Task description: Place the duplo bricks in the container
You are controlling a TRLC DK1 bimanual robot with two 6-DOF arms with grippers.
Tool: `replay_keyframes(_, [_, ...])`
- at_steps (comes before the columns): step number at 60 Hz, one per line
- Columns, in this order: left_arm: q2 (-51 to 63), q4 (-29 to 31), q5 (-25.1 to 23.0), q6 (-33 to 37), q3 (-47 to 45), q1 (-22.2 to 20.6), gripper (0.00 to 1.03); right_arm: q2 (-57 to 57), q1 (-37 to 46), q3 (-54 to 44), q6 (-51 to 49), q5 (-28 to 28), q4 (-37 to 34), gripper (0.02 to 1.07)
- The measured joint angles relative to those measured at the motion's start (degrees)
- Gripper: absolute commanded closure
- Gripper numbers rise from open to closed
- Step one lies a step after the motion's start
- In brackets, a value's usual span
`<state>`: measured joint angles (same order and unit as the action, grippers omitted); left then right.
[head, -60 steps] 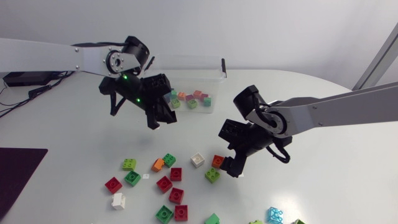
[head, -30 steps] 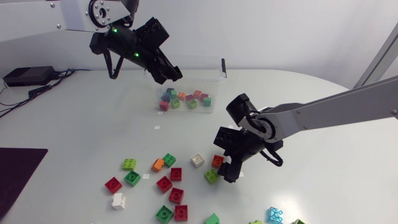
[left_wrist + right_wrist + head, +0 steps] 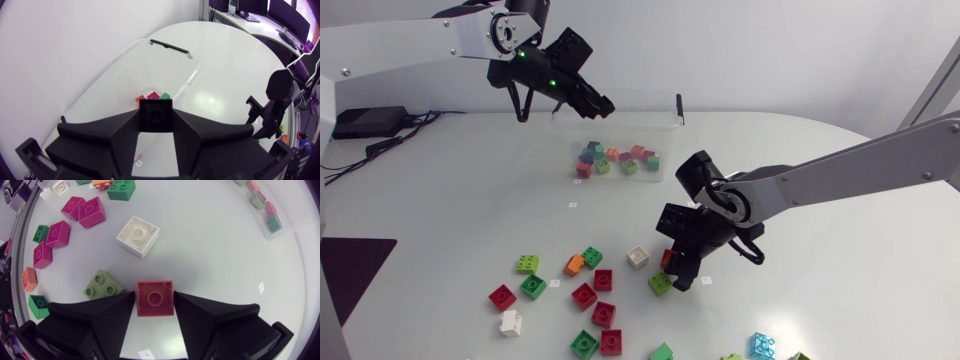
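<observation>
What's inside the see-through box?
A small pile of bricks, pink, green, orange and teal, lies in the container. The left end effector covers its far corner, so anything there is hidden.

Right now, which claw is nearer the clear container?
Left. The left claw, shut on a dark brick, hangs above one end of the container; the right claw, shut on a red brick, is down among the loose bricks, apart from it.

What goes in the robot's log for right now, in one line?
left gripper: shut on dark brick, over container | right gripper: shut on orange brick, beside green brick
</observation>
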<state>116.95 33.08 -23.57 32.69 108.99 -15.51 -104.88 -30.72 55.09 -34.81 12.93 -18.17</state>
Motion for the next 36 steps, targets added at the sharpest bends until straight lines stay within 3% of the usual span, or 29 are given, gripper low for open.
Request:
replay_keyframes(25, [4.3, -6.3, 0.0, -6.4, 4.0, 2.8, 0.9, 7.3, 0.5, 0.6, 0.3, 0.8, -3.8, 0.75])
replay_keyframes(31, [5.1, -7.1, 0.0, -7.7, 4.0, 3.5, 0.77, 9.1, 0.8, 1.8, 0.9, 1.0, -4.7, 0.75])
replay_keyframes(36, [5.3, -7.9, 1.0, -8.7, 4.0, 4.0, 0.53, 10.0, 0.9, 3.2, 1.6, 1.0, -5.5, 0.75])
